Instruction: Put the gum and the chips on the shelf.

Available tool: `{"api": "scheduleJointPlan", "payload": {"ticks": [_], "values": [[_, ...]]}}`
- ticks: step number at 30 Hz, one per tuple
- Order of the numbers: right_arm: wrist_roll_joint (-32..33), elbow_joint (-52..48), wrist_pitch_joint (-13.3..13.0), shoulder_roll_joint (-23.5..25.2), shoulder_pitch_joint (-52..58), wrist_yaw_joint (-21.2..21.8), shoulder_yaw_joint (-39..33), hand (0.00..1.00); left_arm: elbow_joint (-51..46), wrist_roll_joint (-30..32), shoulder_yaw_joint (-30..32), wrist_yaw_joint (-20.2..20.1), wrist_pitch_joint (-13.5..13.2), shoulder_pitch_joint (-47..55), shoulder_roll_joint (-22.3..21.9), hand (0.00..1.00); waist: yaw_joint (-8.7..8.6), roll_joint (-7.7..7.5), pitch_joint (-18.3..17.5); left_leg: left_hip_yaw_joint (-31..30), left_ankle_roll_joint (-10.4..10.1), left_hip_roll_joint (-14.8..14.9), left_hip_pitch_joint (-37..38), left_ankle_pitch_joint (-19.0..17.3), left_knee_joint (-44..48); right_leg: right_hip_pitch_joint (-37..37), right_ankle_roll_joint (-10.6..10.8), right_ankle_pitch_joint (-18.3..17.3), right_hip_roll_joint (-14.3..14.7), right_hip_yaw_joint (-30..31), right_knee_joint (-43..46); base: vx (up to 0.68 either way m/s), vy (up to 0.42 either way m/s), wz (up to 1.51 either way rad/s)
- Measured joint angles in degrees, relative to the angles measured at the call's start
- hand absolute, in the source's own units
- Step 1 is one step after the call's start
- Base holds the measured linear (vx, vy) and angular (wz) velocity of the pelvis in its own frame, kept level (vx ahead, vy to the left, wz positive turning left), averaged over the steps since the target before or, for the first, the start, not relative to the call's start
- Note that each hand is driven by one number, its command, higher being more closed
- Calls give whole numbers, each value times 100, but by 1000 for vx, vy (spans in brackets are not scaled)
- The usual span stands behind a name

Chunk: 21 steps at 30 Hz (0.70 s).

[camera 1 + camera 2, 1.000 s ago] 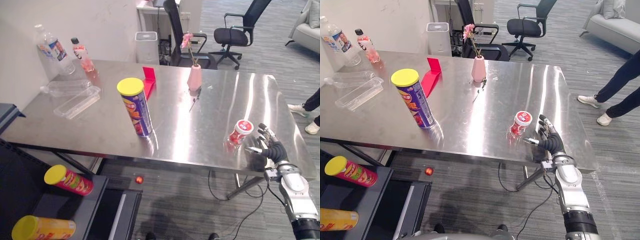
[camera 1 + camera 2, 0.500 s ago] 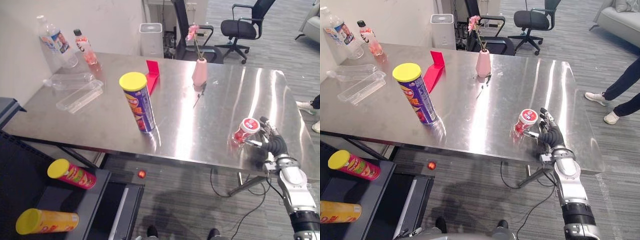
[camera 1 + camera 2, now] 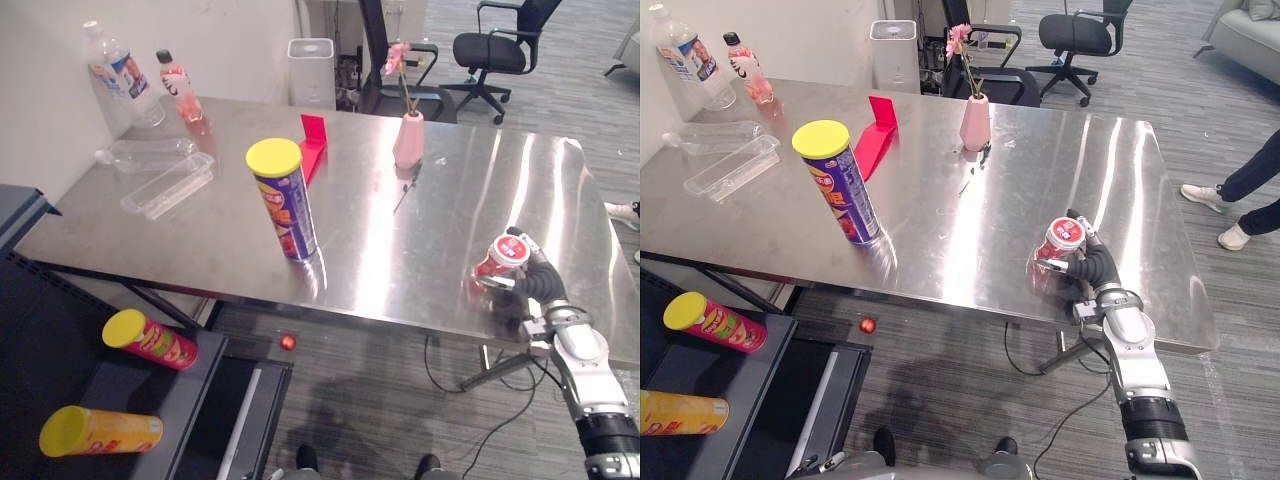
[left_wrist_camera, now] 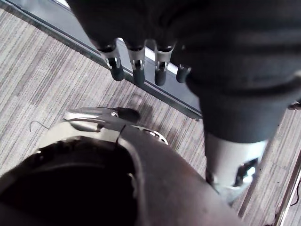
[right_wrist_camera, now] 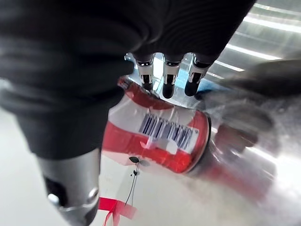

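gum can (image 3: 1060, 238) near upright, long axis vertical, lid up | right hand (image 3: 1098, 271) fingers spread against it

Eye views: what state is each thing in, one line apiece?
gum tub: standing on the table, lid on.
right hand: against the gum tub, grip unclear.
purple chips can: upright, lid on.
red chips can, yellow chips can: upright on the shelf.
vase: upright, holding a flower.
left hand: open, empty.

Three yellow-lidded cylindrical chip cans (image 3: 285, 205) (image 3: 150, 340) (image 3: 100, 432), one small red gum tub (image 3: 500, 260) with white lid, two clear plastic bottles (image 3: 118, 80) (image 3: 182, 92), one pink vase (image 3: 407, 150) with a flower, one red folded card (image 3: 312, 145), two black office chairs (image 3: 498, 50) (image 3: 372, 40), one white bin (image 3: 312, 72), one steel desk (image 3: 440, 215).
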Motion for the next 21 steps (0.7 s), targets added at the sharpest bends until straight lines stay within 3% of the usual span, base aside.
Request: {"api": "scheduleJointPlan", "payload": {"ticks": [21], "values": [[-175,-115,2,-4,18,10,9,100,-67,1,-17,1,-1,0,-8,0,101,17,10,-26,5,0,-6,14,0,-1,2,-1,-2,-6,13,0,0,0]]}}
